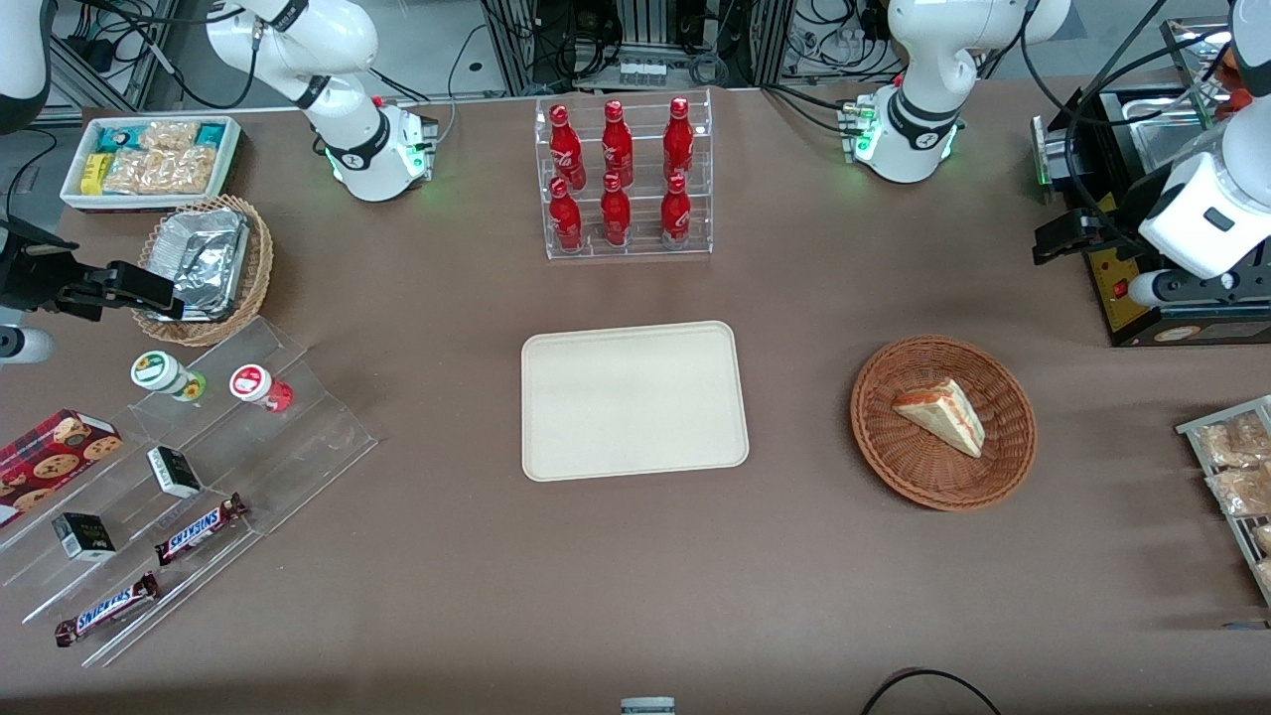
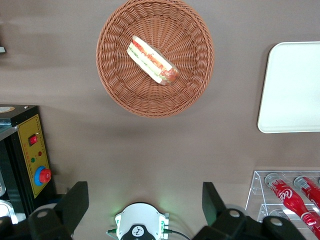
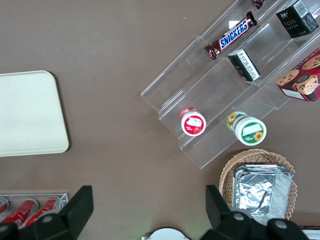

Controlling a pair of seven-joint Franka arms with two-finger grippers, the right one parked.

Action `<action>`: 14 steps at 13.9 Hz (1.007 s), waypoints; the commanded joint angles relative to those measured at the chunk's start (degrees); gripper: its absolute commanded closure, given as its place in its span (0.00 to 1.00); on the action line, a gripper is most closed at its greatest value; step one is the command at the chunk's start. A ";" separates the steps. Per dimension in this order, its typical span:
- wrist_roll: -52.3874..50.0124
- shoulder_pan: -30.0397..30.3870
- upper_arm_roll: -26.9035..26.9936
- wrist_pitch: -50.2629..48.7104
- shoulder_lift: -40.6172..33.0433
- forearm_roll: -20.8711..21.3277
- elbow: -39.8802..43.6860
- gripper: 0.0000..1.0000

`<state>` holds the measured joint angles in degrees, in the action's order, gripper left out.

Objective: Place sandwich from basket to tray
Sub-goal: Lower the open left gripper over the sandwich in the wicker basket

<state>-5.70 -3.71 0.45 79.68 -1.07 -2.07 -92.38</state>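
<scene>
Sandwich (image 1: 941,414) lying in basket (image 1: 943,422), wedge on its side, red & green filling layers showing along the cut edge in wrist view (image 2: 152,59). Basket (image 2: 155,56) resting on brown counter (image 1: 447,596), toward working arm's end. Tray (image 1: 634,399) flat on counter approx mid-table, well apart from basket, nothing on it; one rounded edge visible in wrist view (image 2: 292,87). Tool (image 2: 142,210) held high above counter, well clear of basket & sandwich, fingers (image 2: 75,200) spread wide, gripping nothing. In front view, left arm's wrist section seen by black control box (image 1: 1142,288) at working arm's end; tool itself also made out there. Clear rack of red bottles (image 1: 623,179) farther from front camera than tray. Tiered clear display w/ snack bars (image 1: 199,526) & small cups toward parked arm's end, near tan wicker basket w/ foil containers (image 1: 204,268)
</scene>
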 commanded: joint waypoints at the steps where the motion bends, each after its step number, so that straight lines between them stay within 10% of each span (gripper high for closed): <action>1: 0.60 -0.68 0.52 -0.50 -0.51 0.31 0.63 0.00; 14: -0.80 -0.16 0.70 26.37 3.53 2.25 -17.98 0.00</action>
<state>-5.74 -3.61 0.93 101.18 3.72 -0.45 -105.61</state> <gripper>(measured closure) 0.000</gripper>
